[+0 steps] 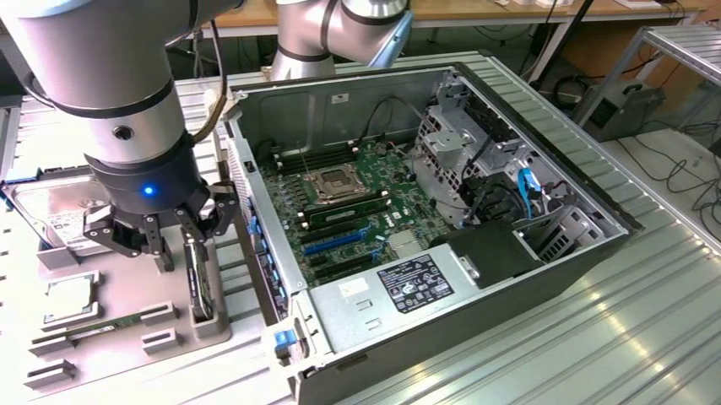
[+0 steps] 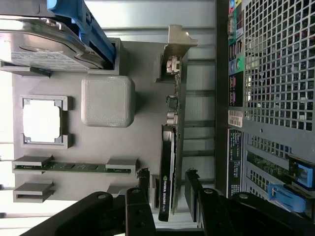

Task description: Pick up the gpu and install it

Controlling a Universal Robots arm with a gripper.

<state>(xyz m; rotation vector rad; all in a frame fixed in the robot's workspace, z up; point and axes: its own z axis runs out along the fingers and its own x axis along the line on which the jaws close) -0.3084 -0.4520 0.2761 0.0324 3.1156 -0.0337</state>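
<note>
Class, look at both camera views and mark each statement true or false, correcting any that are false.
1. The gpu stands on edge in the grey tray, outside the computer case. True.
2. The gripper is clamped shut on the gpu. False: its jaws stand open, one finger on each side of the card.
3. The computer case is closed up. False: its side is open and the motherboard shows.
4. A memory stick lies in the tray. True.
</note>
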